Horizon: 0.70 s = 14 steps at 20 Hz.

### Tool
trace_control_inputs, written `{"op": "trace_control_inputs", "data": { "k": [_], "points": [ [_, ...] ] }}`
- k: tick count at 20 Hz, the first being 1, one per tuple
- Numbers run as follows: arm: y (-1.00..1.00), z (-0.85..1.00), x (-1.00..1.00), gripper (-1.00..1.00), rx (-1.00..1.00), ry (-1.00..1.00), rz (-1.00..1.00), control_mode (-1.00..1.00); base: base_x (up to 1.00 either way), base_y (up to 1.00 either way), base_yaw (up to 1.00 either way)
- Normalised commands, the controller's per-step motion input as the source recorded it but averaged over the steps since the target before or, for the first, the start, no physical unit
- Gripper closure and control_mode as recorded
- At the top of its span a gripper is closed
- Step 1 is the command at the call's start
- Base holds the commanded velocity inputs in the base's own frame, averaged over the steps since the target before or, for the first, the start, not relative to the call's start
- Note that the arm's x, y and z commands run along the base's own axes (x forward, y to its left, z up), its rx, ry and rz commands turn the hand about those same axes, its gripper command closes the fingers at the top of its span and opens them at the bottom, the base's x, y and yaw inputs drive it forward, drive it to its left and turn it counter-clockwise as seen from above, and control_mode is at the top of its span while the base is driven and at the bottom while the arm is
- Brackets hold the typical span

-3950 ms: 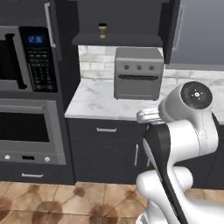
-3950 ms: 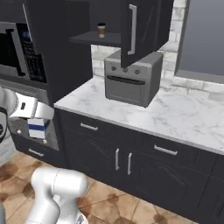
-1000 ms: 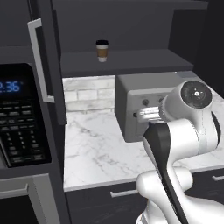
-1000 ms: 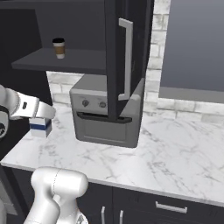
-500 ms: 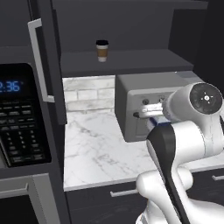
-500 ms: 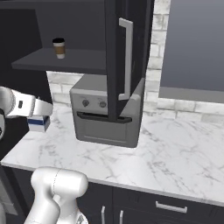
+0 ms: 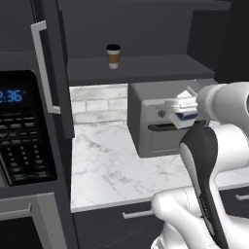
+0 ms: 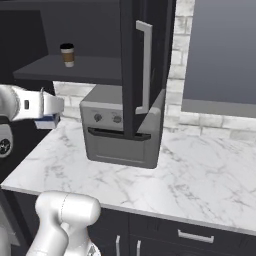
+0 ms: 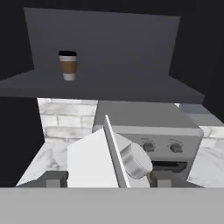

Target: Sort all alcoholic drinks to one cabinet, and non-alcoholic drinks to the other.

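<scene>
The end effector [image 9: 107, 177] grips the milk carton [image 9: 103, 159] above the marble surface [image 7: 112, 165], in front of the grey toaster oven [image 7: 155, 116]. Farther back, the coffee cup [image 7: 113, 56] stands upright on the open cabinet's shelf [image 7: 146, 68].

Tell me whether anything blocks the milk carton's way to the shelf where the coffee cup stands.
Nothing visible does. The claw holds the milk carton below the open cabinet's shelf, in front of the toaster oven. The coffee cup stands at the shelf's left; the rest is bare.
</scene>
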Motion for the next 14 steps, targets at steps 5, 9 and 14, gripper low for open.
{"op": "trace_control_inputs", "data": {
  "k": [5, 9, 14],
  "points": [
    [-0.14, 0.61, 0.09, 1.0, -0.06, -0.22, 0.0, -1.0, 0.0, 0.0, 0.0],
    [-0.1, 0.39, 0.27, 1.0, -0.05, -0.18, 0.0, -1.0, 0.0, 0.0, 0.0],
    [-0.01, 0.35, 0.66, 1.0, 0.0, -0.03, 0.0, -1.0, 0.0, 0.0, 0.0]
  ]
}}
